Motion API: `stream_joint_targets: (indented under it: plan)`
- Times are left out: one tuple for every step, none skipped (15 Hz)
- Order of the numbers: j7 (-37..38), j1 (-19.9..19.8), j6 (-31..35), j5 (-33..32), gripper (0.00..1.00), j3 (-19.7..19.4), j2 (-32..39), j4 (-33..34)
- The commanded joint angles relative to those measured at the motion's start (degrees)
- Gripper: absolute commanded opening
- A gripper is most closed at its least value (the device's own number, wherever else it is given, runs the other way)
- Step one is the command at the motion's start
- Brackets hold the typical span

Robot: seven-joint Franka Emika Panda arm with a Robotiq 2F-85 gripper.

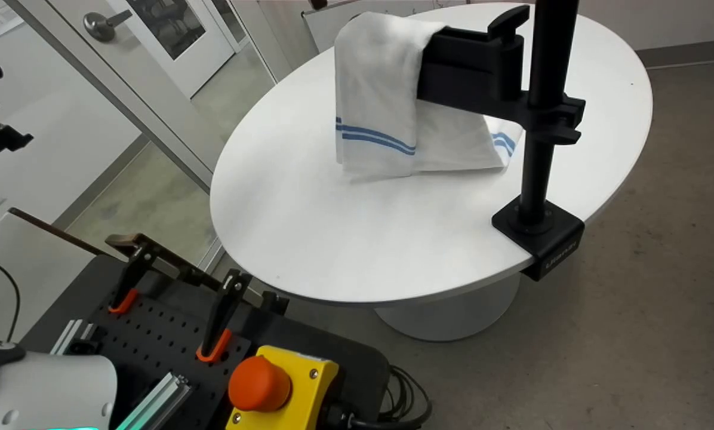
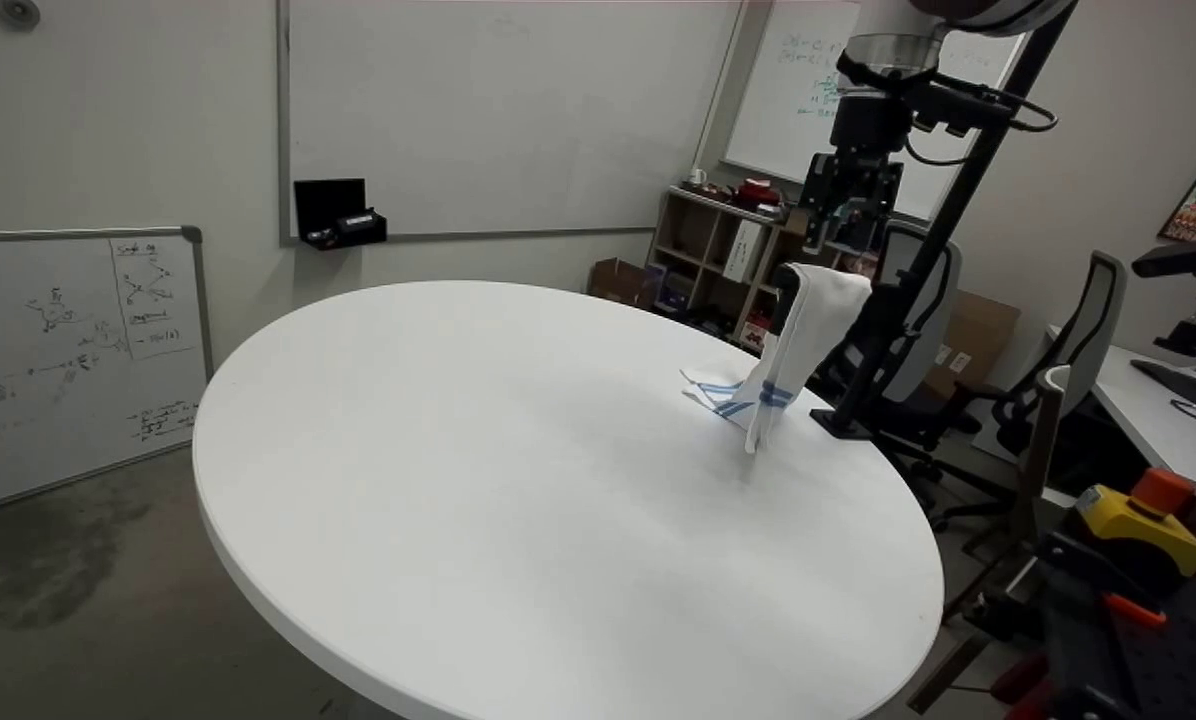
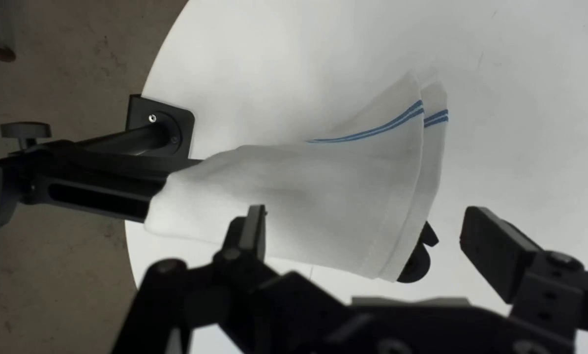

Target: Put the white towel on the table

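Observation:
The white towel (image 1: 378, 89) with blue stripes is draped over the horizontal arm of a black stand (image 1: 473, 65). It also hangs there in an exterior view (image 2: 820, 315) and in the wrist view (image 3: 318, 196). Its striped lower ends hang down to about the tabletop; whether they touch is hard to tell. The round white table (image 1: 309, 239) lies under it, also in an exterior view (image 2: 478, 480). My gripper (image 2: 843, 225) is above the towel, pointing down. In the wrist view my gripper (image 3: 364, 214) has its fingers wide apart, with nothing held; the towel lies below and between them.
The stand's black pole (image 2: 933, 230) rises from a clamp (image 1: 539, 236) on the table's edge, close beside the towel and arm. A dark bench with a yellow emergency-stop box (image 1: 285, 388) stands near the table. Chairs and a shelf (image 2: 708, 240) are behind.

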Motion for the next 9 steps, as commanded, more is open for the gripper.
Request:
stream_joint_targets:
  plan:
    - [1.59,0.29,0.19,-0.50,1.00,-0.81,3.41,3.25]
    - [1.76,0.32,0.20,-0.53,1.00,-0.94,3.84,3.59]
    - [1.88,0.33,0.17,-0.51,1.00,-1.05,4.37,4.01]
    - [1.91,0.34,0.16,-0.50,1.00,-1.13,4.71,4.31]
    - [1.91,0.34,0.22,-0.41,1.00,-1.18,5.07,4.62]
    - [1.92,0.35,0.23,-0.31,1.00,-1.22,5.40,4.88]
    - [1.97,0.37,0.23,-0.27,1.00,-1.25,5.70,5.14]
    - [2.09,0.41,0.28,-0.29,1.00,-1.27,5.93,5.32]
    - [2.15,0.44,0.29,-0.29,0.91,-1.28,6.15,5.48]
